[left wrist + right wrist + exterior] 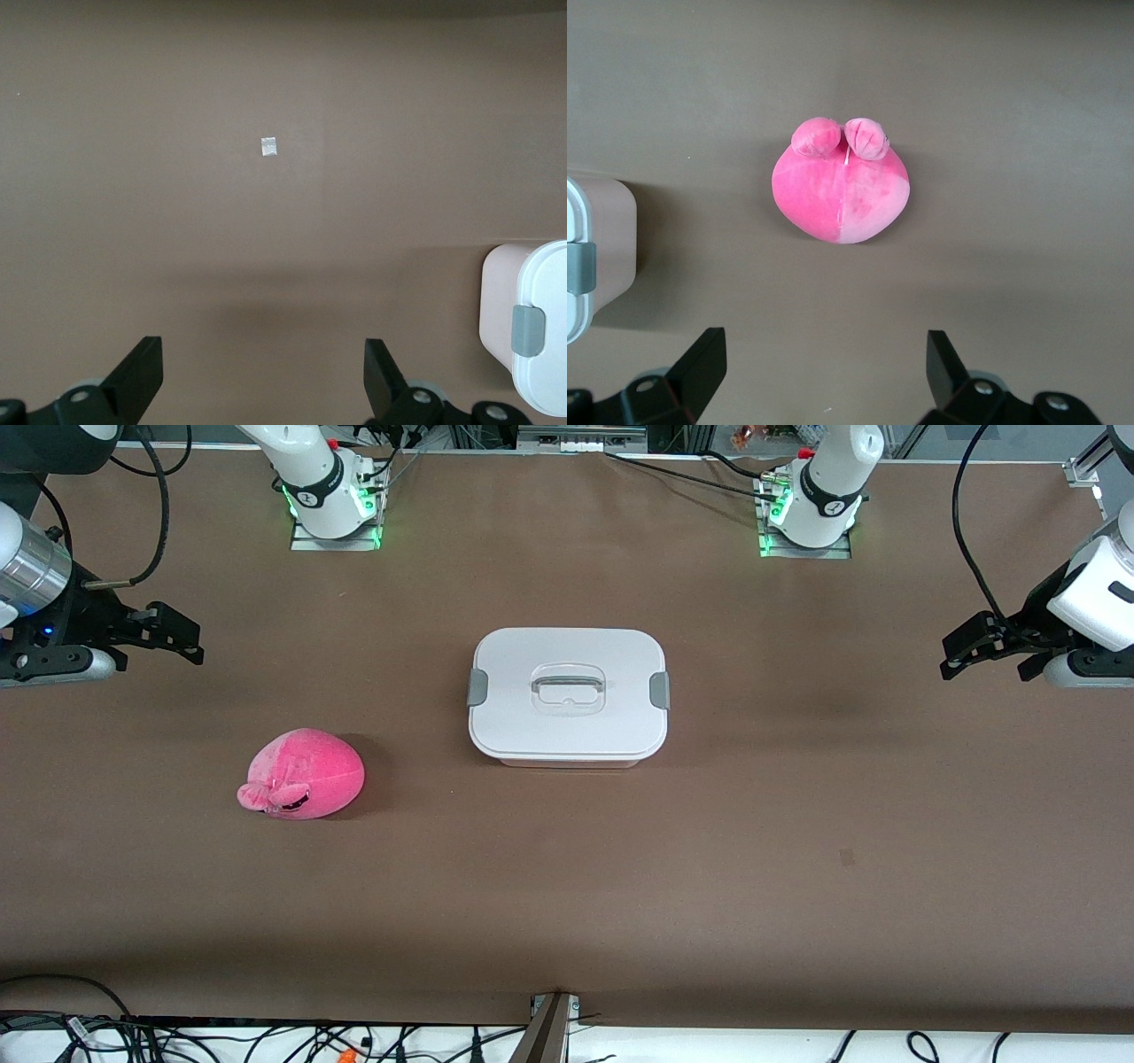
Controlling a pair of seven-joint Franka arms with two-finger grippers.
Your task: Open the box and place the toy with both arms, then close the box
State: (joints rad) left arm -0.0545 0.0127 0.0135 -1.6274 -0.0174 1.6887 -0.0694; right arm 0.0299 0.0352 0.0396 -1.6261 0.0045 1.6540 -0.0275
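While I watch, the box (568, 695) sits lidded mid-table, contents unseen | toy (304, 774) out on the table, nearer the camera toward the right arm's end | left gripper (974, 654), right gripper (173, 636) wait, jaws wide, empty

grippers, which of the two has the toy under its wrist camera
The right gripper, toward the right arm's end of the table, jaws open: its wrist view looks at the pink toy. The left gripper sees only bare table and a corner of the box.

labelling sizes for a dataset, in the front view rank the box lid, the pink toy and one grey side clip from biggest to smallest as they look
1. box lid, clearly the largest.
2. pink toy, well under the lid's footprint.
3. grey side clip, a small tab at the lid's edge.
All sit on the table, so the ranking is safe.
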